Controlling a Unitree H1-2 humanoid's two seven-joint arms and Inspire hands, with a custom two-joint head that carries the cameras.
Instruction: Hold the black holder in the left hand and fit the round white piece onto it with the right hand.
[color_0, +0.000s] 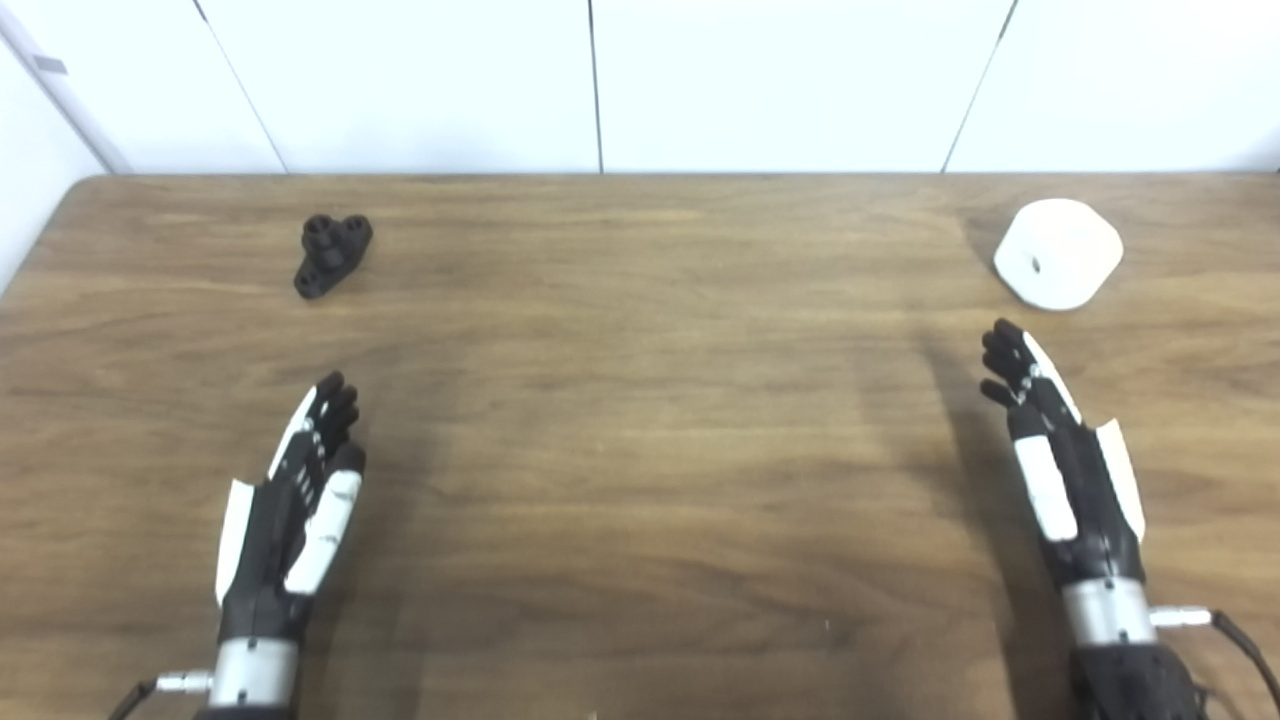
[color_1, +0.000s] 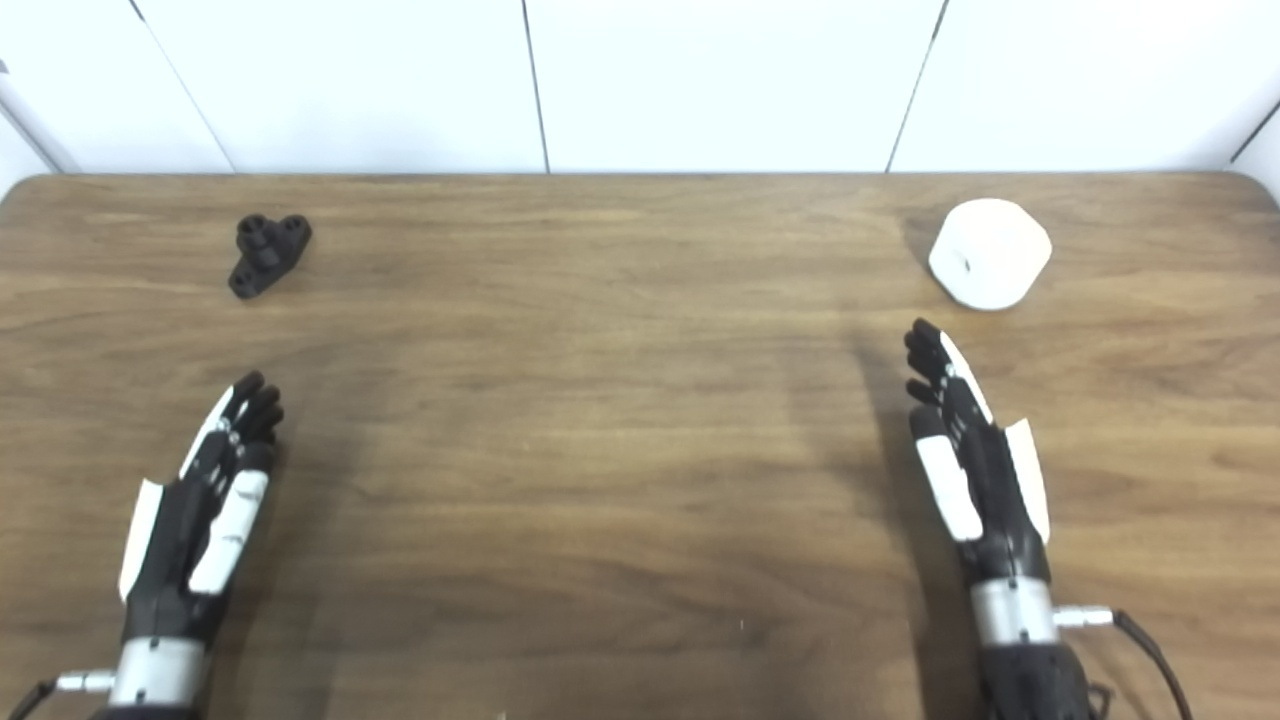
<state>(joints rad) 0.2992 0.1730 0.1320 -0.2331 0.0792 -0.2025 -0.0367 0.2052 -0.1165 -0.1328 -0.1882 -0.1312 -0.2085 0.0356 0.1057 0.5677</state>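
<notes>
Both the left hand (color_0: 300, 500) and right hand (color_0: 1060, 460) hover open and empty above the desk (color_0: 640, 450); black holder (color_0: 332, 254) and round white piece (color_0: 1058, 253) await reaching, seemingly next.

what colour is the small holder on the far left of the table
Black all over. The holder shows best in the left eye view, lying on the brown wooden table.

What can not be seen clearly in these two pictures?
- Black holder: too small and dark in both eye views to read its holes and posts.
- Round white piece: its underside is hidden against the table; how deep its small hole goes cannot be told.
- Left robot hand and right robot hand: the arms are cut off by the bottom edge.
</notes>
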